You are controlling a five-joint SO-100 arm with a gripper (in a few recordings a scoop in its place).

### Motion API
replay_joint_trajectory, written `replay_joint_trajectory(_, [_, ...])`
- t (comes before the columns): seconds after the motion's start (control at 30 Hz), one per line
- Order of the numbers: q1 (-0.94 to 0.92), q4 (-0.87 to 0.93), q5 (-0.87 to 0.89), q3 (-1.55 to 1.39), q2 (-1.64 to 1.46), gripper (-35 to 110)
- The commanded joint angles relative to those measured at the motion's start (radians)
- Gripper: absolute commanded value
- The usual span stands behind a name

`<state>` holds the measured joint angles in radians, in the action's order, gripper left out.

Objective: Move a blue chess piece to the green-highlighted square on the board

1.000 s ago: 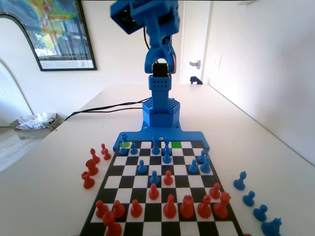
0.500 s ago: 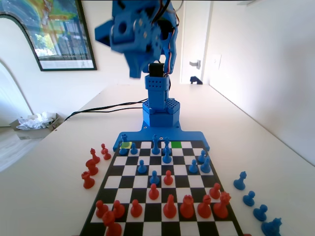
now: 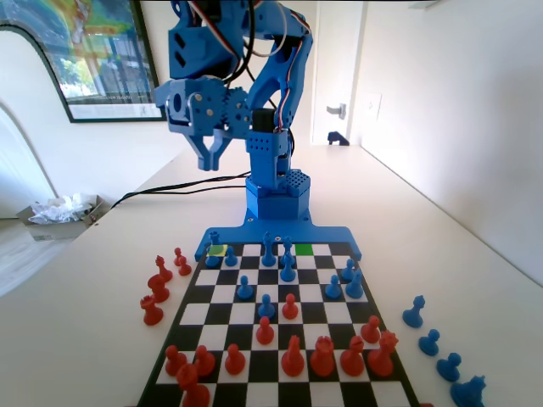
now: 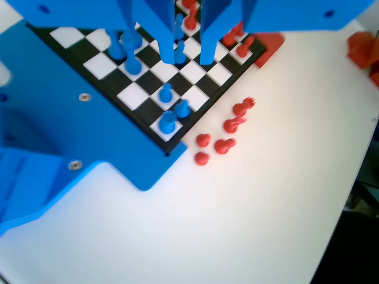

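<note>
Gripper [image 3: 209,158] hangs high over the board's [image 3: 222,292] left side, jaws slightly apart, empty. Blue piece [image 3: 213,251] stands on the yellow square, green square [image 3: 303,249] bare. Descending, it could topple crowded neighbours.

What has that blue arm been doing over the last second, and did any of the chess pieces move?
The blue arm swung its two-finger gripper forward and down, toward the left in the fixed view; it now hangs open and empty, high above the table. Nothing was picked up or let go. The blue and red pieces, the bright green square and the chequered board stayed as they were.
</note>
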<state>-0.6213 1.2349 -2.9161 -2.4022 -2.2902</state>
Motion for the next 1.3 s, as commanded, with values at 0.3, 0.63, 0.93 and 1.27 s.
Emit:
replay_joint_trajectory(0.3, [-0.048, -0.046, -0.658, -0.006, 0.166, 9])
replay_joint_trajectory(0.63, [-0.091, -0.143, -0.813, 0.020, 0.360, 11])
replay_joint_trajectory(0.93, [-0.052, -0.209, -0.661, -0.014, 0.357, 11])
replay_joint_trajectory(1.27, [0.041, -0.152, -0.505, 0.071, 0.403, 13])
